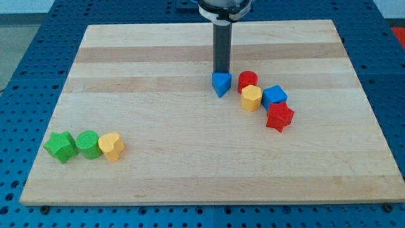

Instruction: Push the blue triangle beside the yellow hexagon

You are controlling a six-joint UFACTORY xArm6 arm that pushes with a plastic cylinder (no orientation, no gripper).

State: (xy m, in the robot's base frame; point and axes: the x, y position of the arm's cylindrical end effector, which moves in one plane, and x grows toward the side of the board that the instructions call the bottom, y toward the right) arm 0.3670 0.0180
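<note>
Rod tip sits upper centre of frame, touching the top edge of the blue triangle; no gripper on this rig, so nothing is clamped. Yellow hexagon just right of the triangle, slightly lower, small gap between. Red cylinder, blue cube, red star cluster around it. Green star, green cylinder, yellow heart lower left on the worktop.

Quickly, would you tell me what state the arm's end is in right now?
No gripper: it ends in a rod, so nothing opens, closes or holds.
My tip sits at the top edge of the blue triangle, apparently touching it.
</note>
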